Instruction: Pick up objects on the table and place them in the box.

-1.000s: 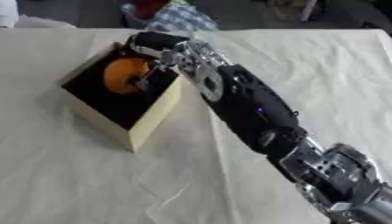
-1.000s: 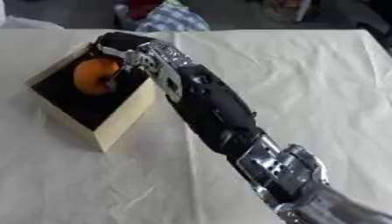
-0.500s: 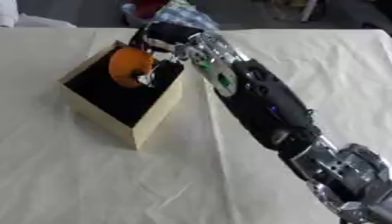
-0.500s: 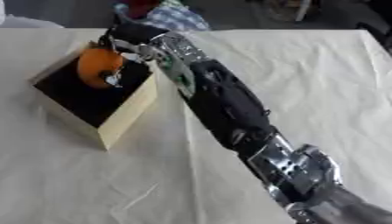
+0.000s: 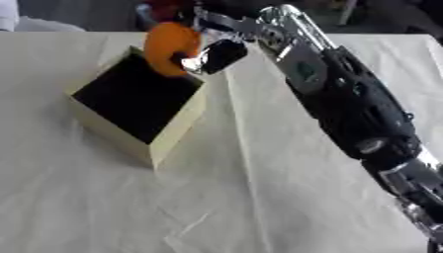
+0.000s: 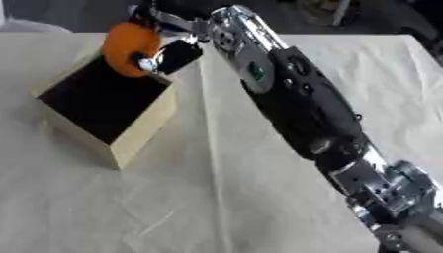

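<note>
One orange ball point(image 5: 170, 47), round and smooth, upper left of the frame, at the far corner of the box point(image 5: 177, 126), over its rim and not yet down inside.

Holder: right hand point(image 5: 216, 52), fingers curled against the ball's right side; arm enters from lower right. Left hand: not shown.

Handling, by judgement: light, firm, somewhat slippery, inclined to roll; not fragile. Best taken across its widest part, fingers opposite thumb.

Box: cream walls, dark interior, open top, set askew, upper left; contents not visible.

Surface: table under a pale creased cloth point(image 5: 112, 197), soft, no other loose things seen on it.

Room: dark clutter beyond the far edge, indistinct.
</note>
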### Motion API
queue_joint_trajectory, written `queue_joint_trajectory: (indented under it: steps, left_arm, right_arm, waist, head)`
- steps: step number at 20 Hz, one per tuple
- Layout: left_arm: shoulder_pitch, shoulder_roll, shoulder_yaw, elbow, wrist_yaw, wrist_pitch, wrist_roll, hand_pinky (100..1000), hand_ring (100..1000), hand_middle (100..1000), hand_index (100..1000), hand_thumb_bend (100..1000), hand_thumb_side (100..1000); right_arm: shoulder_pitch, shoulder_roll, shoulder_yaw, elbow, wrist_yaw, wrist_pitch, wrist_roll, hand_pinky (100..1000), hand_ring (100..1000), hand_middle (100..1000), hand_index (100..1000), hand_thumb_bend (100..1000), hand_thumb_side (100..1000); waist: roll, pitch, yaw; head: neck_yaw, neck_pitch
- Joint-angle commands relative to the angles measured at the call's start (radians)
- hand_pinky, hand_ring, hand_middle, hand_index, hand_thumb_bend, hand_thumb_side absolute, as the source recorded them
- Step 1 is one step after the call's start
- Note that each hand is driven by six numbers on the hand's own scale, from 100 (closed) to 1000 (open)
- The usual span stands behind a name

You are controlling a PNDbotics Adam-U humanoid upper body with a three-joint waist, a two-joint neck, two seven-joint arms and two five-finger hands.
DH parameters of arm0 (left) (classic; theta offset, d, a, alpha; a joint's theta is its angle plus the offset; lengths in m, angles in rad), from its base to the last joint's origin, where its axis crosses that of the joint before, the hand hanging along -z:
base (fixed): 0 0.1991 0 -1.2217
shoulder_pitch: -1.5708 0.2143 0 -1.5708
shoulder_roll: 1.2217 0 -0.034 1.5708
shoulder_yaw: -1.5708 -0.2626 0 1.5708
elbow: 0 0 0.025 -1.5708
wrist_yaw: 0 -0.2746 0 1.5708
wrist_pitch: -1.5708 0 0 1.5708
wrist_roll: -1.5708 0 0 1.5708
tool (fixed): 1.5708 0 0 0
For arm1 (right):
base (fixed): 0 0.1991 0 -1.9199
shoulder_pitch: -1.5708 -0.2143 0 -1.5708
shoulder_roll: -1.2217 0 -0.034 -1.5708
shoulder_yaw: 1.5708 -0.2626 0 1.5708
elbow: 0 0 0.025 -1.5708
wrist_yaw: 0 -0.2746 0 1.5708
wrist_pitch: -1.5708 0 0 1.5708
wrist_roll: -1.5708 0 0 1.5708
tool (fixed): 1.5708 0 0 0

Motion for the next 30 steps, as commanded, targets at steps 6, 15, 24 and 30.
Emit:
queue_joint_trajectory:
  steps: [6,15,24,30]
  left_arm:
    - [-0.008,0.007,-0.001,-0.019,-0.003,0.004,-0.009,624,664,707,667,100,809]
    - [-0.021,0.001,0.006,-0.019,0.003,0.0,0.0,625,665,707,668,100,803]
    - [-0.034,-0.004,0.017,-0.019,0.013,0.0,0.034,624,662,704,667,100,802]
    - [-0.032,-0.005,0.017,-0.019,0.013,0.002,0.033,624,660,698,667,100,803]
  right_arm:
    - [-0.019,-0.01,0.005,-0.036,-0.042,-0.009,0.003,681,683,576,729,177,511]
    - [-0.024,0.044,0.034,0.008,-0.037,-0.018,0.017,677,684,581,733,148,524]
    - [-0.001,0.09,0.045,0.073,0.016,-0.03,0.002,699,724,617,773,177,557]
    - [0.007,0.095,0.052,0.091,0.075,-0.043,0.016,759,794,707,843,218,725]
  waist:
    - [0.0,-0.017,0.006]
    - [-0.008,-0.016,0.034]
    - [-0.014,-0.011,0.048]
    - [-0.012,-0.011,0.045]
  head:
    - [-0.004,-0.002]
    - [-0.024,-0.002]
    - [-0.034,-0.002]
    - [-0.033,-0.003]
